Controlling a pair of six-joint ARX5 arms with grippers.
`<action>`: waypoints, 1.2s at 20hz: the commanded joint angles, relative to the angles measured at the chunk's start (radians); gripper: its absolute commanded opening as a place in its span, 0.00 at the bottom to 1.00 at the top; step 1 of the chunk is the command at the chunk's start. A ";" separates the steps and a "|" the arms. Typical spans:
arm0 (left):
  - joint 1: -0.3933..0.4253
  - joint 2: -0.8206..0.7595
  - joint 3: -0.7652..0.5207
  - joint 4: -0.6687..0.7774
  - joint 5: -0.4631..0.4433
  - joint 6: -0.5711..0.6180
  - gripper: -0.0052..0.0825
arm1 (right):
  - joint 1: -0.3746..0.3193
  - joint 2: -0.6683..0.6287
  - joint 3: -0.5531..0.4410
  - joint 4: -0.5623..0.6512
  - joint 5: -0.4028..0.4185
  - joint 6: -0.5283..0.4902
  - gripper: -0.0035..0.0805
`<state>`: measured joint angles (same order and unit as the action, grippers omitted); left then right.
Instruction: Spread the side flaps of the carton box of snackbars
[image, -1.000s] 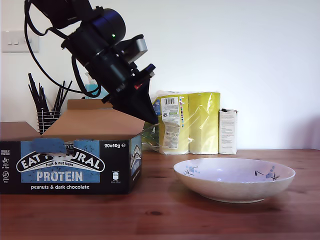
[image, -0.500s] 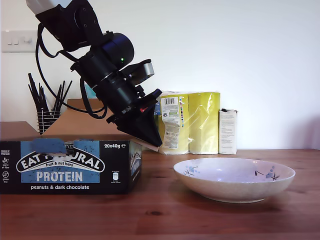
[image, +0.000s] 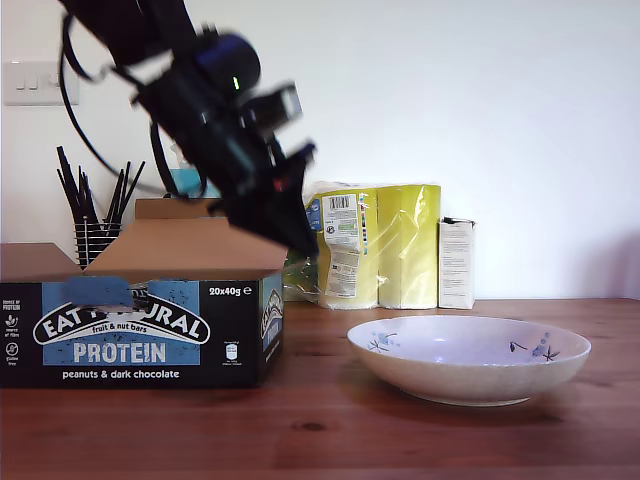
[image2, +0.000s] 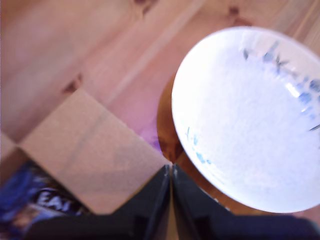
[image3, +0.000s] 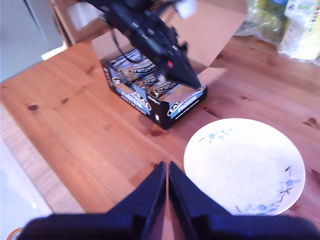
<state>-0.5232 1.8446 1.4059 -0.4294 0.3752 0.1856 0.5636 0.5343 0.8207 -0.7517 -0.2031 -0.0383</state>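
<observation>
Mid-spread: my first gripper, jaws pressed together and empty, hovers over the carton box at exterior view's left, so next I'd push that bowl-side flap outward; my second gripper, also closed and empty, hangs well clear.

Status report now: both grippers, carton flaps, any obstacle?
My first gripper shut at side flap. My second gripper shut, clear. Carton open. Bowl close by.

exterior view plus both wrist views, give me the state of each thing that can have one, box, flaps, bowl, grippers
black and blue carton box of snackbars: open, upright on the wooden table, bars inside
brown cardboard side flap: spread out beside my first gripper's tip
white shallow bowl with blue pattern: empty, upright
my first gripper: shut, nothing held
my second gripper: shut, nothing held, above the table
</observation>
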 joint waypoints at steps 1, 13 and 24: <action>0.000 -0.050 -0.015 0.000 -0.018 0.003 0.04 | -0.006 0.008 0.005 0.026 0.009 -0.012 0.03; 0.164 -0.649 -0.507 0.235 -0.071 -0.055 0.04 | -0.247 0.019 -0.115 0.239 -0.064 0.014 0.03; 0.139 -1.241 -0.731 0.029 -0.203 -0.128 0.04 | -0.276 -0.041 -0.184 0.254 -0.150 0.013 0.03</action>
<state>-0.3820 0.6048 0.6777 -0.3985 0.1738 0.0608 0.2890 0.4877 0.6430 -0.5049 -0.3508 -0.0273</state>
